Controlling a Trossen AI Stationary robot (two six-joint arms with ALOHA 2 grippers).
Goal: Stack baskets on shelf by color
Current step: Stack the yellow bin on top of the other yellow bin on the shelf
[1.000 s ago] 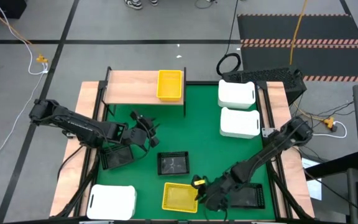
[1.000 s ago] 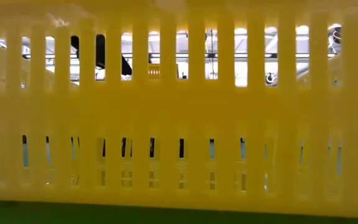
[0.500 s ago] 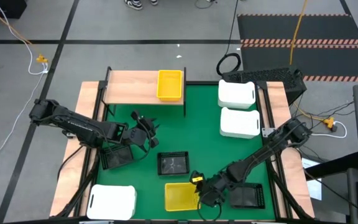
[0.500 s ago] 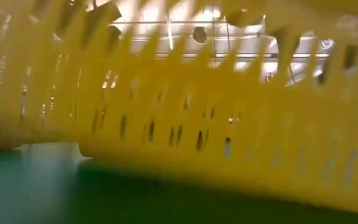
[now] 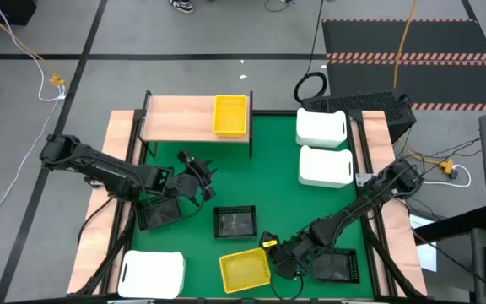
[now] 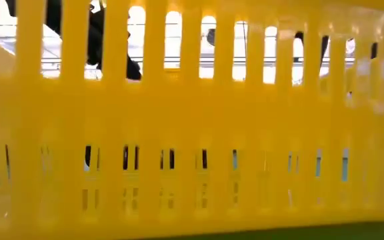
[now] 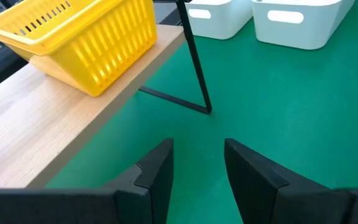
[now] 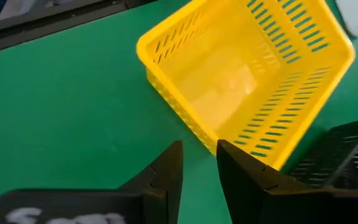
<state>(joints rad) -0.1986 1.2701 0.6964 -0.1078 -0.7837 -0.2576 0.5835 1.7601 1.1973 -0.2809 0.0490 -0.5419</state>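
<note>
A loose yellow basket point(image 5: 245, 270) stands askew on the green mat near the table's near edge and fills the low view point(image 6: 192, 133). My right gripper point(image 5: 282, 263) is just to its right, fingers slightly apart point(image 8: 199, 158) with green mat between them, at the basket's side wall point(image 8: 241, 74). Another yellow basket point(image 5: 230, 116) rests on the wooden shelf point(image 5: 184, 118). My left gripper point(image 5: 197, 179) is open point(image 7: 197, 162) over the mat, next to a black basket point(image 5: 160, 211) and facing the shelf point(image 7: 55, 124). My right gripper has one fingertip point(image 8: 229, 155) in front of the lower edge of the loose yellow basket's slotted side wall point(image 8: 253, 152). Whether it touches the wall, I cannot tell. Nothing lies between the fingers. The basket stands with its bottom on the mat.
Two more black baskets sit on the mat, one mid-table point(image 5: 235, 221) and one under the right arm point(image 5: 337, 265). Two white baskets point(image 5: 321, 128) point(image 5: 325, 165) stand at the far right and a third point(image 5: 152, 274) at the near left corner.
The loose yellow basket has been jolted: it tipped briefly, turned about on the mat and now stands askew and closer to the near edge. My right gripper has stayed at its right side, shifting only slightly toward it.
</note>
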